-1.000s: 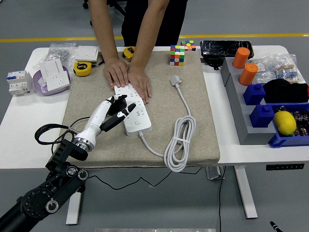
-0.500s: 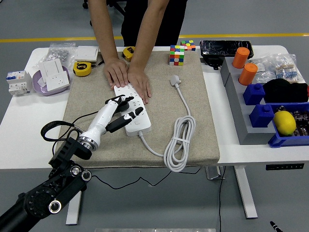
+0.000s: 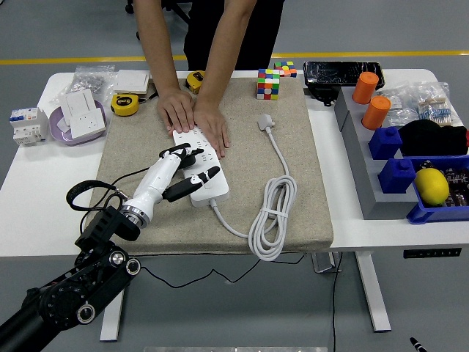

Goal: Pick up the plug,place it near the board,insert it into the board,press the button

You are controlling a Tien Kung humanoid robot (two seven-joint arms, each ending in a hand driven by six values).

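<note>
Fingers (image 3: 192,155) of the left hand (image 3: 181,170) are spreading over the near end of the board (image 3: 203,166), gripping the black plug, with the thumb lying across the strip's near part. A person's hands (image 3: 196,119) are pressing flat on the board's far end. Lying unplugged on the mat (image 3: 139,139), the board's own white plug (image 3: 266,122) is sitting well right of the board, its cord (image 3: 272,220) coiling toward the near edge.

board (image 3: 202,166) on mat (image 3: 293,147) — plug (image 3: 265,122) in left hand | cube (image 3: 268,83) behind board's own white plug
</note>
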